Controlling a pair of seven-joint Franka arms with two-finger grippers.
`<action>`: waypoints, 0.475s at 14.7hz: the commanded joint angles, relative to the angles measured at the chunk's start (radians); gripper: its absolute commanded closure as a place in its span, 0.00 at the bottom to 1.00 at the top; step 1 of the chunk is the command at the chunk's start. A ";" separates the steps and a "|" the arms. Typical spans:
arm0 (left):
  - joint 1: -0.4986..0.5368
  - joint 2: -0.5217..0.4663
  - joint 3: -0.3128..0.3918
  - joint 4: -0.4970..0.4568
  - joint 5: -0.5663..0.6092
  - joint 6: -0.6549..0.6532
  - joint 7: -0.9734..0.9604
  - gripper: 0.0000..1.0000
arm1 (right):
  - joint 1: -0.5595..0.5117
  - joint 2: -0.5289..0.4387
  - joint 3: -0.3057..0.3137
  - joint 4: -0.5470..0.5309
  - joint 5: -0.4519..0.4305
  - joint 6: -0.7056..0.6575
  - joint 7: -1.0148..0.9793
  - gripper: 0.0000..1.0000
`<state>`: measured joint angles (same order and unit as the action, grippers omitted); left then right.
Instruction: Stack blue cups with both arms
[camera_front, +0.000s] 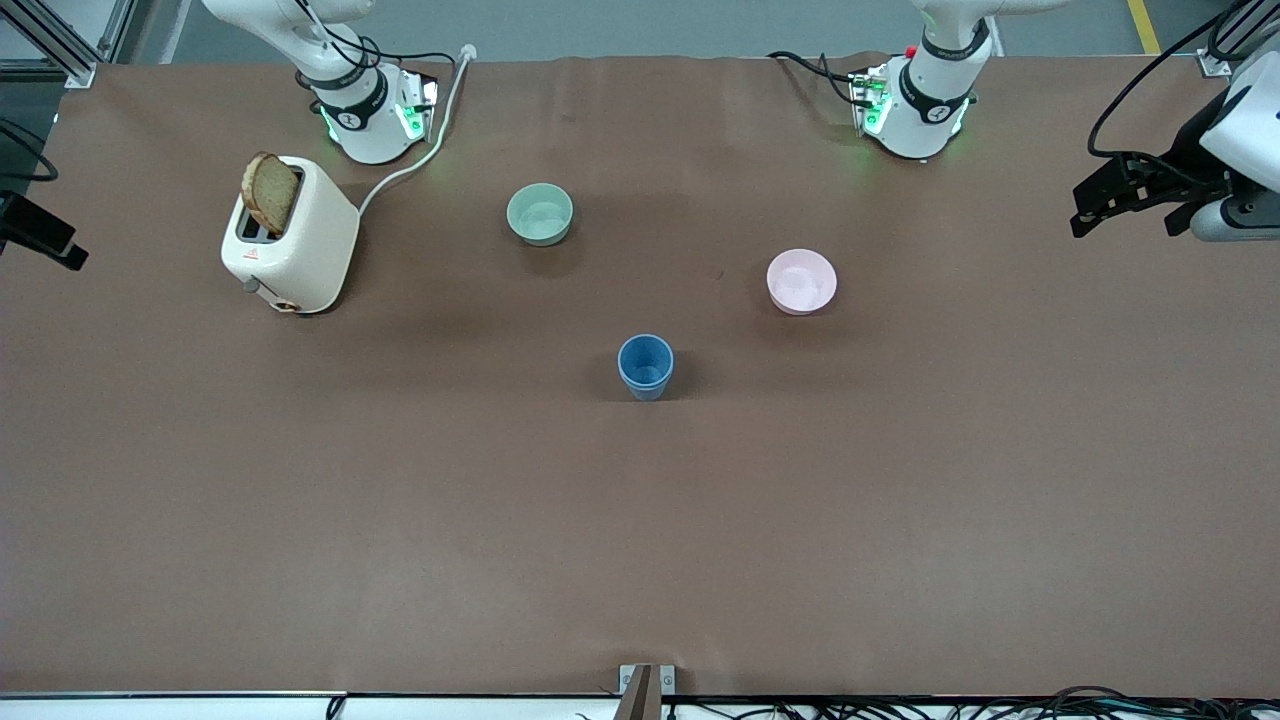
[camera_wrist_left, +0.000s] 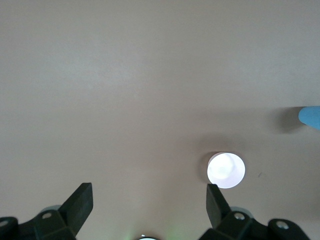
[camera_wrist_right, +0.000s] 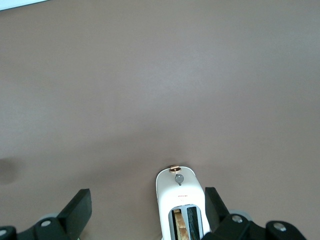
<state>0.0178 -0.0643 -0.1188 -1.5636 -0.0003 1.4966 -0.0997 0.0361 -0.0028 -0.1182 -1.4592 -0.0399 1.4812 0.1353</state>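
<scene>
The blue cups (camera_front: 645, 366) stand as one upright stack at the middle of the table, one nested in the other as far as I can see. A sliver of the blue shows at the edge of the left wrist view (camera_wrist_left: 311, 117). My left gripper (camera_wrist_left: 149, 192) is open and empty, high over bare table by the left arm's base. My right gripper (camera_wrist_right: 147, 195) is open and empty, high over the toaster. Both hands show at the edges of the front view; the arms' bases (camera_front: 925, 110) (camera_front: 365, 110) do too.
A pink bowl (camera_front: 801, 281) (camera_wrist_left: 226, 170) sits farther from the front camera than the cups, toward the left arm's end. A pale green bowl (camera_front: 540, 213) sits farther still. A white toaster (camera_front: 290, 235) (camera_wrist_right: 181, 200) with bread stands near the right arm's base. Dark equipment (camera_front: 1130, 190) overhangs the table's end.
</scene>
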 joint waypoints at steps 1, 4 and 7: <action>-0.001 0.012 0.001 0.027 0.042 -0.002 0.009 0.00 | -0.005 -0.011 0.008 -0.030 0.020 0.033 -0.016 0.00; -0.001 0.017 -0.002 0.047 0.043 -0.006 0.011 0.00 | 0.005 -0.011 0.008 -0.026 0.018 0.039 -0.016 0.00; -0.001 0.020 -0.002 0.047 0.043 -0.007 0.012 0.00 | 0.008 -0.009 0.005 -0.024 0.018 0.036 -0.038 0.00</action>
<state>0.0178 -0.0622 -0.1189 -1.5459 0.0227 1.4968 -0.0996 0.0461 0.0033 -0.1119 -1.4661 -0.0383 1.5086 0.1252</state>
